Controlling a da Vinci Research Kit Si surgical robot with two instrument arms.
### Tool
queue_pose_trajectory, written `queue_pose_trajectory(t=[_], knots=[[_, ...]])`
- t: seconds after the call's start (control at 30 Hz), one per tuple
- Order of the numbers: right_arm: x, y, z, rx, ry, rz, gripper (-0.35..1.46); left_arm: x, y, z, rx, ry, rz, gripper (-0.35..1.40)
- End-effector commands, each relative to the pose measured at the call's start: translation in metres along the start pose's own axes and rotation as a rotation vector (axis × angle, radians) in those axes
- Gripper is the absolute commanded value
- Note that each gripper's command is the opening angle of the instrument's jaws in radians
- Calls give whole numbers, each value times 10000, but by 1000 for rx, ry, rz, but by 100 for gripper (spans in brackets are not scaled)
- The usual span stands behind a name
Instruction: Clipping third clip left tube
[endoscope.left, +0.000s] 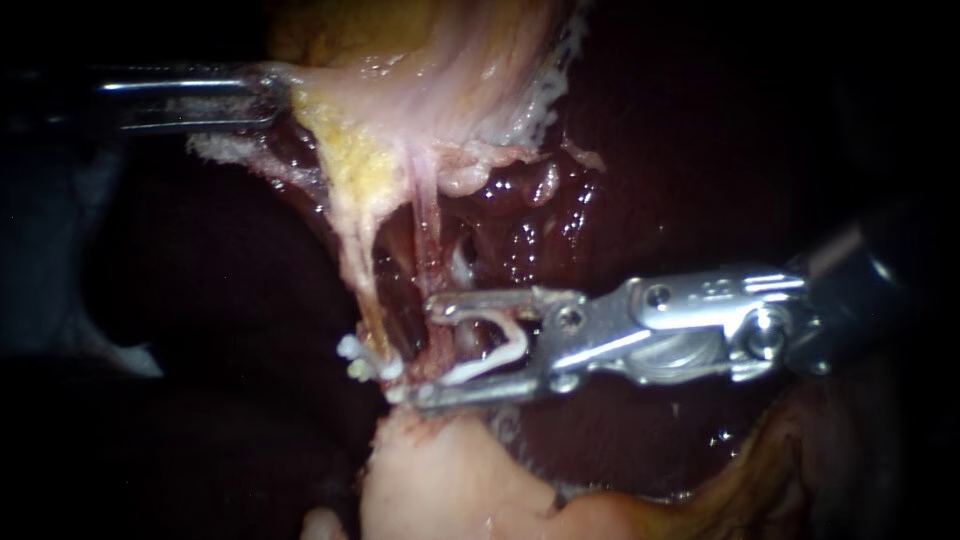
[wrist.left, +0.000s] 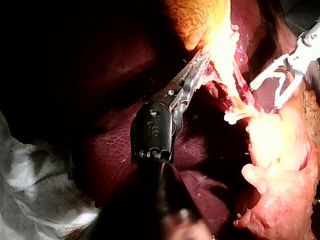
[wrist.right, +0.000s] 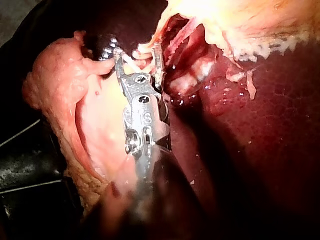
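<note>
Jaws spread wide, the right instrument (endoscope.left: 415, 350) is lying level across the field. An open clip (endoscope.left: 478, 368) is sitting in the gap with its lower leg along the lower jaw. Whether its upper leg is touching the upper jaw cannot be told.

The left tube (endoscope.left: 358, 270) is hanging just off the jaw tips, on the side away from the shaft. Its long axis is running top to bottom, roughly square to the jaws. No view is showing clearly whether the tips are straddling it.

The right instrument is by far the nearer. The left instrument (endoscope.left: 275, 97) is sitting well apart, up top, its jaws pinching the edge of the pale tissue (endoscope.left: 420, 90) and, it seems, holding the tube taut.

The tube is showing as a thin, yellowish, stretched cord, glistening against the dark liver (endoscope.left: 620, 180). Shut clips (endoscope.left: 350, 350) are sitting on its lower end, just beside the lower jaw's tip. A pinker strand (endoscope.left: 427, 230) is running down beside it, closer to the jaws. Any advance will likely need to take the yellow cord alone and land above those clips.
</note>
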Motion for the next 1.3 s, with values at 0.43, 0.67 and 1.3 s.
queue_pose_trajectory(t=[0.43, 0.67, 1.3], knots=[[-18, 43, 9, -7, 3, -5, 48, -1, 0, 1, 4, 1, 0, -35], [-16, 52, 20, 55, 39, -14, 45, -1, 1, 2, 5, 1, 0, -35], [11, 55, 86, 106, 139, -27, 45, -1, 1, 4, 4, 1, 0, -35]])
